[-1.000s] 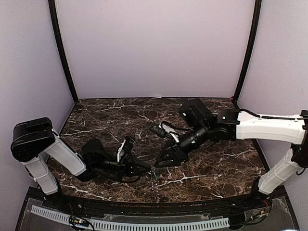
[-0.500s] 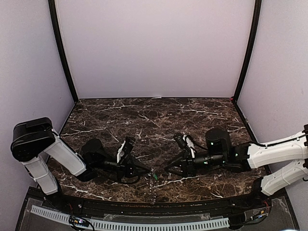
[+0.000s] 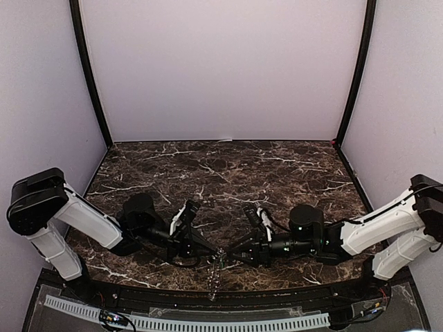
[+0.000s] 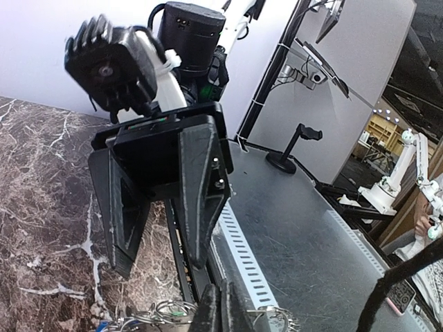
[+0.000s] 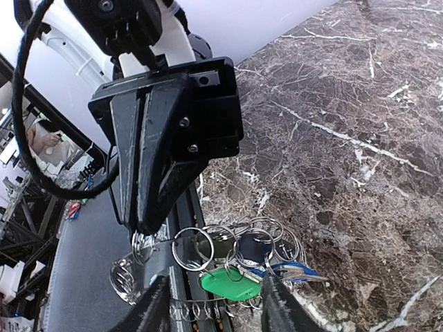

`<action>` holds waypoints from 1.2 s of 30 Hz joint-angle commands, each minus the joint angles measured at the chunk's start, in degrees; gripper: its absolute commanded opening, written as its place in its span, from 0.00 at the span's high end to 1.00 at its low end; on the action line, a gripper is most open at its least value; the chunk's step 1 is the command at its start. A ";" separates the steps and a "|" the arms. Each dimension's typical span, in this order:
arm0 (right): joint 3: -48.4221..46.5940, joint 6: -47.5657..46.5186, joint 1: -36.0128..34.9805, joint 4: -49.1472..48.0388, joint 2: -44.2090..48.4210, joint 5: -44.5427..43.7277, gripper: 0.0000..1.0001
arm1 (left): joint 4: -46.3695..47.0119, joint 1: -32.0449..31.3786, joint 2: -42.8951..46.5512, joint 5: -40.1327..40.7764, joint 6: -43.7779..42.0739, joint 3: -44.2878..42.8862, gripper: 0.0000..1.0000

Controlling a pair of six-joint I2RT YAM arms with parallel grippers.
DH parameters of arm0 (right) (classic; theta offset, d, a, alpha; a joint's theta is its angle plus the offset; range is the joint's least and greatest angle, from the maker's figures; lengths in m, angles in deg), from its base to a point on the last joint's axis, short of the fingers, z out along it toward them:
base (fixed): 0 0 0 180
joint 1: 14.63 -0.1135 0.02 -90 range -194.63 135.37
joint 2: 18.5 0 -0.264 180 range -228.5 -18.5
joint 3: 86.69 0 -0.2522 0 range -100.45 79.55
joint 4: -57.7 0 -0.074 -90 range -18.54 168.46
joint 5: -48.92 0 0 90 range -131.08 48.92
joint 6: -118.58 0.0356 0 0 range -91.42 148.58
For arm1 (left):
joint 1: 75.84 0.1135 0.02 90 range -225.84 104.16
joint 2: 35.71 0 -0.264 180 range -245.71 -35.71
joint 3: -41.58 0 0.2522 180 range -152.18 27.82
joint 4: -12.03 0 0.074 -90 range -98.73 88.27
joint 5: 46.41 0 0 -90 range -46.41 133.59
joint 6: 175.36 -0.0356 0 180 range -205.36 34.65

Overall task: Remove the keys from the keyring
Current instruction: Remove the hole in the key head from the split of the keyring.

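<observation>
Dark marble table (image 3: pixel 297 173), with open surface stretching from its front edge to the back wall. Both arms lie low along that edge and meet at its middle. The left gripper (image 3: pixel 206 250) is clenched on the wire keyring (image 5: pixel 194 249), which overhangs the edge. The right gripper (image 5: pixel 216 304) is released, its fingers either side of the green key (image 5: pixel 225 283). A blue key (image 5: pixel 291 272) lies just beside it.
</observation>
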State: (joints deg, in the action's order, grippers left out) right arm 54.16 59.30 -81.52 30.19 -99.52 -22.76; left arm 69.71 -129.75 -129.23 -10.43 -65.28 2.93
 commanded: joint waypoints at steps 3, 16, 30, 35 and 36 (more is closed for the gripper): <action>1.64 4.23 -0.77 -14.17 -4.15 2.80 0.63 | -6.18 0.03 3.43 -2.06 -4.29 -1.64 1.00; 0.46 6.82 -1.00 -19.98 -10.22 7.91 0.73 | -5.61 0.03 4.09 -1.55 -4.08 -1.15 1.00; -0.08 7.85 -1.57 -24.38 -17.40 7.85 0.65 | -5.27 0.04 4.87 -1.44 -4.00 -0.80 1.00; -0.55 6.08 -2.02 -22.92 -17.10 5.68 0.58 | -5.17 0.03 5.00 -1.21 -3.95 -0.73 1.00; -0.80 5.53 -2.16 -22.58 -17.08 5.37 0.57 | -5.10 0.03 5.05 -1.18 -3.88 -0.77 1.00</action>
State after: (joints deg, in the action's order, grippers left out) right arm 54.91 66.75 -82.64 9.58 -116.57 -15.68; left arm 63.87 -129.75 -126.52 -11.02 -68.54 2.41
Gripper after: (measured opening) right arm 0.413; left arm 0.008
